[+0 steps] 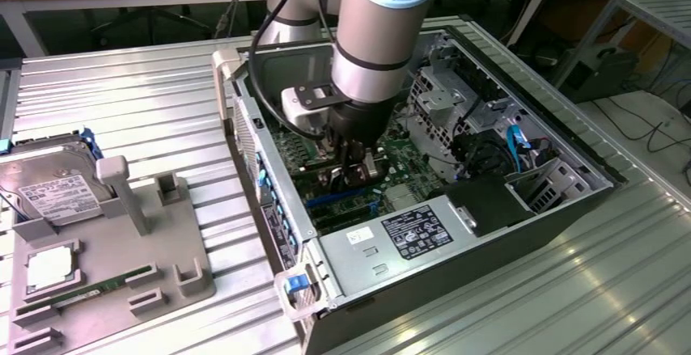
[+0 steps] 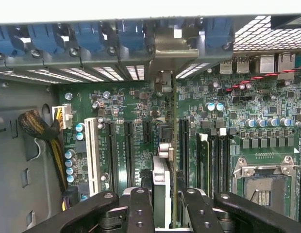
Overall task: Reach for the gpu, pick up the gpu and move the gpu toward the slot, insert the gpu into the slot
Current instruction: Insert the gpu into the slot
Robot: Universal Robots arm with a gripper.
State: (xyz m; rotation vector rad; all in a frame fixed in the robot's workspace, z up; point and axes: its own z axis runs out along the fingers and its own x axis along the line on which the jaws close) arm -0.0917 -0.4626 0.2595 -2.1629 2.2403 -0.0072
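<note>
Ribbed metal tabletop (image 1: 129, 104) carries everything, with workbenches behind it. At the exterior view's left sits a grey holder tray (image 1: 119, 258), bearing one silver hard drive (image 1: 48, 189), one square processor chip (image 1: 48, 268) and one narrow green memory stick (image 1: 97, 288). To its right lies one open computer case (image 1: 432, 242), side panel off, with the single robot arm (image 1: 378, 40) reaching straight down into it.

Deep in the case, the gripper (image 1: 351, 169) hangs just above the green motherboard (image 1: 405, 165). In the wrist view the gripper (image 2: 162, 201) is narrowed onto the gpu (image 2: 161, 182), one black finger (image 2: 141, 204) pressing each face. The card stands on edge directly below the wrist, its long axis running away from the camera toward the rear bracket openings, its silvery bracket (image 2: 165, 80) at that far end. It sits in line with the slot (image 1: 329, 201); whether the card's edge is fully seated I cannot tell. Several long black slots run parallel either side, and one empty processor socket (image 2: 262, 187) lies further right.
</note>
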